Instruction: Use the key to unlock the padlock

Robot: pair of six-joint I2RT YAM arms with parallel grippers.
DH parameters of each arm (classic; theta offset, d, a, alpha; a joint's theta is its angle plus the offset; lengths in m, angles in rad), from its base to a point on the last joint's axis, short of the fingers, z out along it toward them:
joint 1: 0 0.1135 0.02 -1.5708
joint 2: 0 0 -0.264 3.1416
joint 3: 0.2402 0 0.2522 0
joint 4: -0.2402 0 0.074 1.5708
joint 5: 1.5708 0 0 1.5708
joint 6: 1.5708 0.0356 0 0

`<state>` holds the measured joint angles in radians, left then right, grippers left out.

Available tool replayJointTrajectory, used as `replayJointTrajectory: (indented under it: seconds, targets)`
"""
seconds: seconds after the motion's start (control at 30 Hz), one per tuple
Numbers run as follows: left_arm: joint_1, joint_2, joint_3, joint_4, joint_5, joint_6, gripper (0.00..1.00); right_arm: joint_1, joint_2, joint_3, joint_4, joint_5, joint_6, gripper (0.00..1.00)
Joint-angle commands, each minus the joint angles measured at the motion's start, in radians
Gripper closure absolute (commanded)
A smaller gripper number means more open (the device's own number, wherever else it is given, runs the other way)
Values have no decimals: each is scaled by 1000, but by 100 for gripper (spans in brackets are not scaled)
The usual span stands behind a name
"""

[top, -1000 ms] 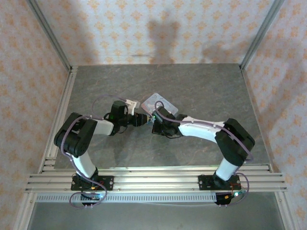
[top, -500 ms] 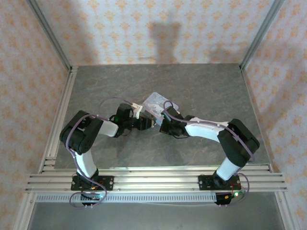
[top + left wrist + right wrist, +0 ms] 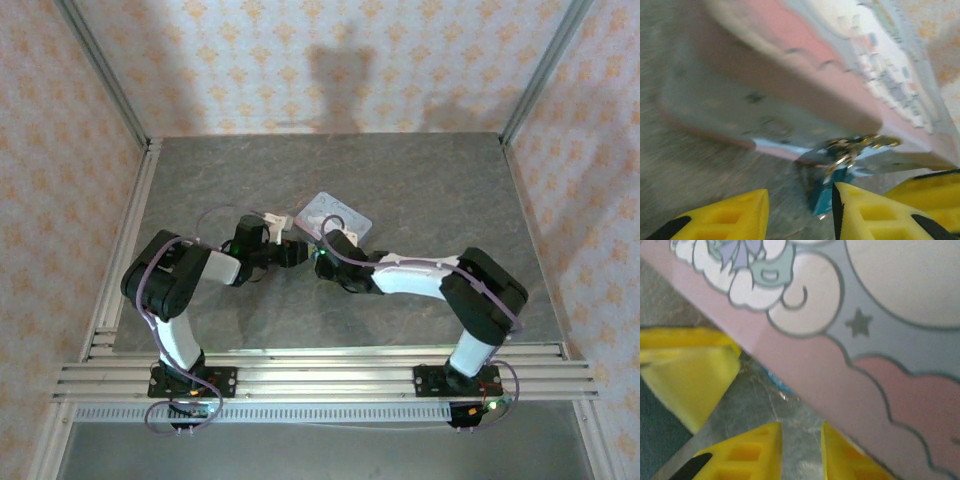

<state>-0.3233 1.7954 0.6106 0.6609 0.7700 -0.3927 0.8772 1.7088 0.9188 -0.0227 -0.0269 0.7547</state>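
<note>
Left wrist view: padlock (image 3: 827, 197) at the near lower edge of the tin (image 3: 790, 75), just above the table (image 3: 690, 165), below a pale metal cluster (image 3: 855, 145).
Padlock axis: long axis steep and leaning; upper end up-right at the tin edge, blue body end down-left toward the table.
Key: cannot be told apart from the blurred pale metal.
Left gripper (image 3: 799, 196): jaws moderately apart, bare table between, nothing clamped; padlock just beside the right-hand finger, contact not discernible.
Right wrist view: blue sliver of padlock under the tin's pink rim.
Right gripper (image 3: 799, 439): narrow gap, nothing in it.
Top external view: both grippers meeting at the tin's near-left corner.
Change against half a second ago: both wrists drawn slightly back and leftward; tin in place; right jaws parted from fully closed.
</note>
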Motion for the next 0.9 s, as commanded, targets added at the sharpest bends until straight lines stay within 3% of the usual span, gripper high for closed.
replayJointTrajectory:
  seconds: [0.0, 0.23, 0.43, 0.87]
  targets:
    - [25, -75, -42, -24, -74, -17, 62, 22, 47, 109, -111, 192, 0, 68]
    - [58, -171, -78, -144, -160, -7, 61, 88, 189, 338, -394, 381, 14, 61]
    - [75, -238, -93, -238, -224, -12, 61, 111, 312, 512, -591, 455, 58, 60]
    - [95, -350, -138, -317, -255, 25, 61, 111, 417, 628, -647, 469, 101, 61]
